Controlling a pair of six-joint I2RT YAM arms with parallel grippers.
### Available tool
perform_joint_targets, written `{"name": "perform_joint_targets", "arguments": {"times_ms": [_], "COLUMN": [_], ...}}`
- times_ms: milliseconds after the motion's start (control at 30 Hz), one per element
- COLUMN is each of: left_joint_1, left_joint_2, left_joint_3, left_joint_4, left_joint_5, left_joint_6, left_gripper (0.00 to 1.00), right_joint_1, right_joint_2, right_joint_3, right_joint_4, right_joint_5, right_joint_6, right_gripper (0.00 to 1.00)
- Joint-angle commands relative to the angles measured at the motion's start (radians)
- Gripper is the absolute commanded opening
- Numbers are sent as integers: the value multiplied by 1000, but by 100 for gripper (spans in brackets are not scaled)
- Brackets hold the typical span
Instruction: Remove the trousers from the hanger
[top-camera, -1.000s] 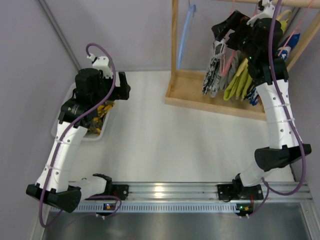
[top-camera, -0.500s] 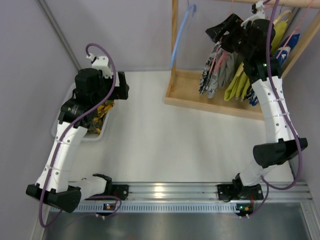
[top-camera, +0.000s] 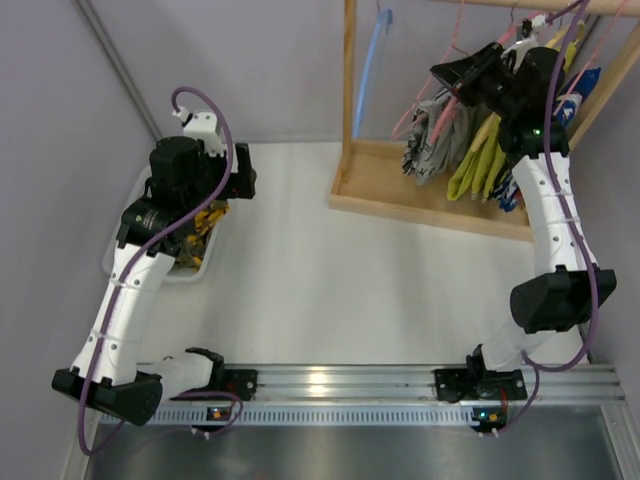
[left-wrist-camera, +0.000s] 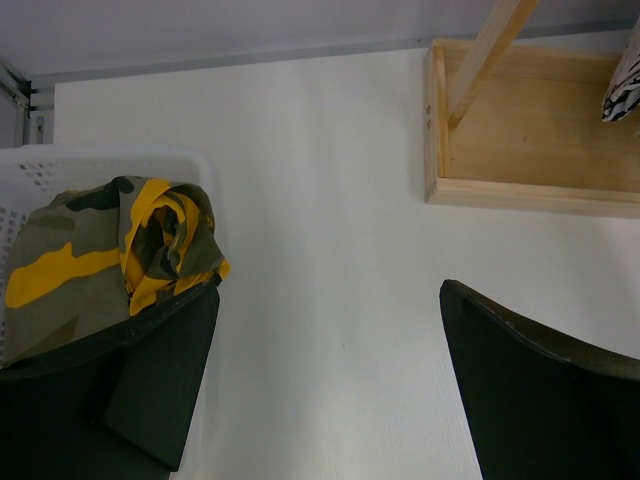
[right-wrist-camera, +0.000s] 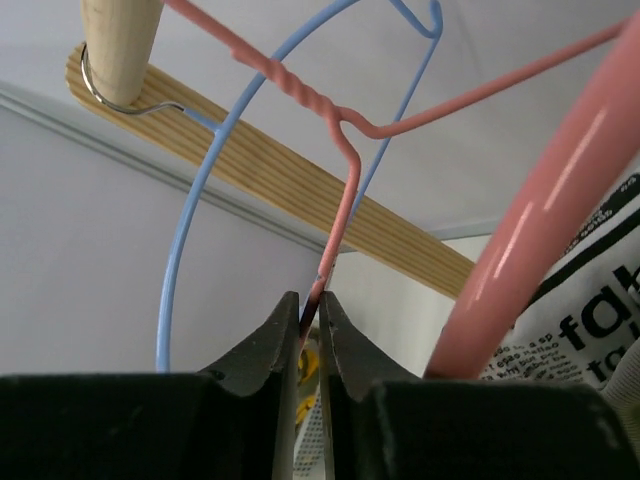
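The trousers (top-camera: 432, 140), in a black-and-white print, hang from the thin pink wire hanger (top-camera: 418, 108) on the wooden rack. My right gripper (top-camera: 452, 72) is up at the rail beside them. In the right wrist view it (right-wrist-camera: 308, 298) is shut on the hanger's wire (right-wrist-camera: 340, 215) just below the twisted neck, and the printed fabric (right-wrist-camera: 590, 310) shows at the right edge. My left gripper (top-camera: 245, 172) hovers over the table by the basket, open with nothing between its fingers (left-wrist-camera: 330, 290). A corner of the trousers (left-wrist-camera: 622, 85) shows far off.
A thicker salmon hanger (right-wrist-camera: 540, 230) and a light blue hanger (right-wrist-camera: 180, 270) hang on the same wooden rail (right-wrist-camera: 300, 185). Yellow-green clothing (top-camera: 480, 160) hangs beside the trousers. The rack's wooden base (top-camera: 370, 190) sits at the back right. A white basket (left-wrist-camera: 90, 165) holds camouflage clothing (left-wrist-camera: 110, 250).
My right gripper has gone from open to shut on the thin pink hanger's wire and barely moved along the rail; the trousers hang about where they did. The left arm has not moved.
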Motion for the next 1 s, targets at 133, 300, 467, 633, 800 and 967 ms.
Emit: {"name": "perform_joint_targets", "arguments": {"times_ms": [133, 300, 467, 633, 800, 967], "left_joint_1": [3, 3, 5, 3, 3, 5], "left_joint_2": [1, 10, 19, 29, 27, 24], "left_joint_3": [20, 28, 31, 36, 33, 30], "left_joint_4": [53, 53, 53, 53, 53, 51], "left_joint_5": [-10, -10, -6, -10, -10, -10], "left_joint_6": [11, 13, 11, 11, 13, 13], "left_gripper": [99, 99, 99, 99, 99, 99], "right_joint_1": [-34, -32, -8, 29, 58, 70], "right_joint_2": [-2, 7, 32, 70, 84, 107], "right_joint_3": [23, 0, 19, 76, 92, 113], "right_joint_4": [194, 180, 185, 141, 91, 102], "right_joint_5": [-70, -63, -47, 2, 65, 76], "right_joint_6": [95, 131, 141, 137, 154, 161], "right_gripper": [10, 25, 30, 42, 53, 50]}}
